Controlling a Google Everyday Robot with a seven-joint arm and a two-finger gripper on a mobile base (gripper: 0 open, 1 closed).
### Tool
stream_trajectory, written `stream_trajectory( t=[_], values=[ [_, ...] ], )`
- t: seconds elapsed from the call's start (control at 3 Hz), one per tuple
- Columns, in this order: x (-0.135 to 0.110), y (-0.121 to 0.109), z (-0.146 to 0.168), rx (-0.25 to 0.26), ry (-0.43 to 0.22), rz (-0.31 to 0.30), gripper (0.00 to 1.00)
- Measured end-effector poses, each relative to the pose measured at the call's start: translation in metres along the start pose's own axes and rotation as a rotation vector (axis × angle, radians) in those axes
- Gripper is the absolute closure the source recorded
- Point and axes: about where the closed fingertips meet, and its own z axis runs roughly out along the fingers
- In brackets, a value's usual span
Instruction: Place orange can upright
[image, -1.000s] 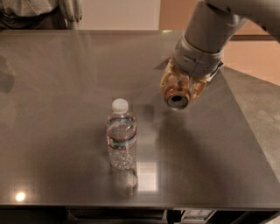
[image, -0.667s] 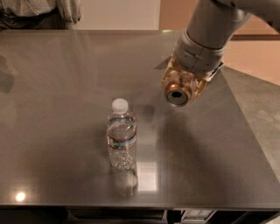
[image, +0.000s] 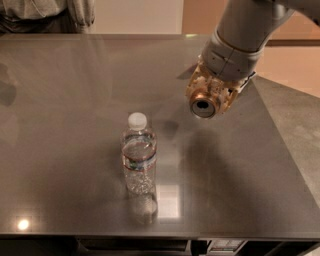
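Observation:
The orange can hangs in the air above the right half of the grey table. It lies tilted, with its silver end and dark opening facing the camera. My gripper is shut on the can from above and behind, with pale fingers on either side of it. The grey arm reaches in from the upper right. The can is clear of the table surface, to the right of and beyond the water bottle.
A clear plastic water bottle with a white cap stands upright near the front middle of the table. A person's torso shows at the far left edge. The table's right edge runs diagonally.
The gripper with the can has risen a little and shifted slightly toward the back. The water bottle has not moved.

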Motion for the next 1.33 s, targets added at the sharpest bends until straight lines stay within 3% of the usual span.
stream_trajectory(
  t=[0.33, 1.33],
  values=[
    [0.0, 0.001, -0.001, 0.052, -0.033, 0.033, 1.0],
    [-0.016, 0.008, -0.036, 0.4, -0.228, 0.258, 1.0]
  ],
)
